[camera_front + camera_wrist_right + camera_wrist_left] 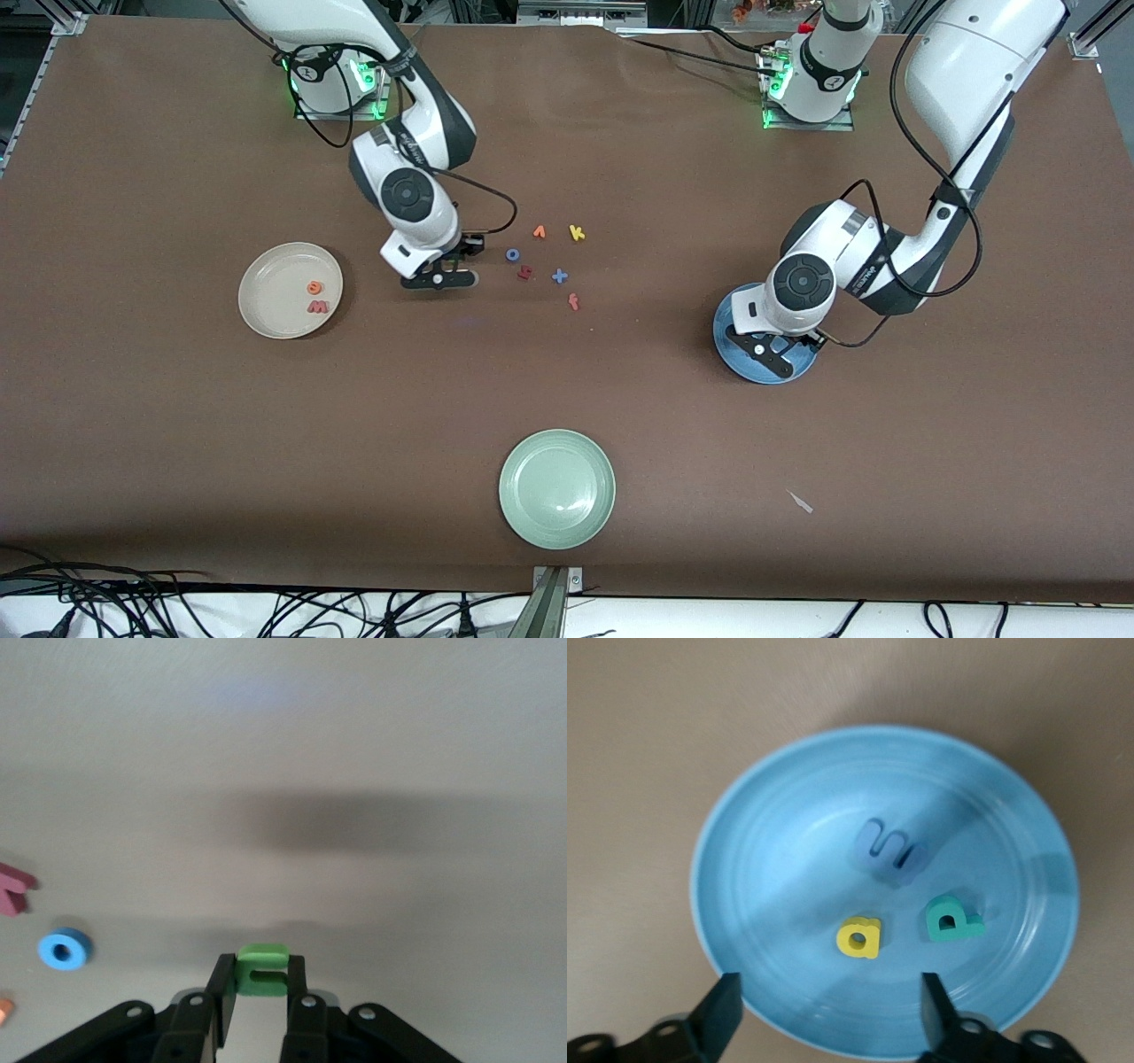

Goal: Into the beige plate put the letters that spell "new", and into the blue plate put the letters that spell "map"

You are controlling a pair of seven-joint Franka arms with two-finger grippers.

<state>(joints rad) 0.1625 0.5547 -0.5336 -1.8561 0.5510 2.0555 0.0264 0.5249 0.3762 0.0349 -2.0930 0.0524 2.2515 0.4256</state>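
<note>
The right gripper (pixel 260 992) pinches the green n (pixel 262 967) between its fingertips, low over bare table just beside the loose letters. The left gripper (pixel 831 1001) hangs over the blue plate (pixel 744 815) with its fingers spread wide and nothing between them.

In the blue plate lie the blue m (pixel 888 852), the yellow a (pixel 859 936) and the teal p (pixel 950 919), close together but apart. The beige plate (pixel 266 266), toward the right arm's end of the table, holds the orange e (pixel 314 287) with the pinkish-red w (pixel 318 307) at its 6 o'clock.

From the blue o (pixel 513 254), the orange v (pixel 539 232) sits at about 1 o'clock and the yellow y (pixel 577 233) farther out at 2 o'clock. The pale green plate (pixel 556 488) lies nearest the front camera.
</note>
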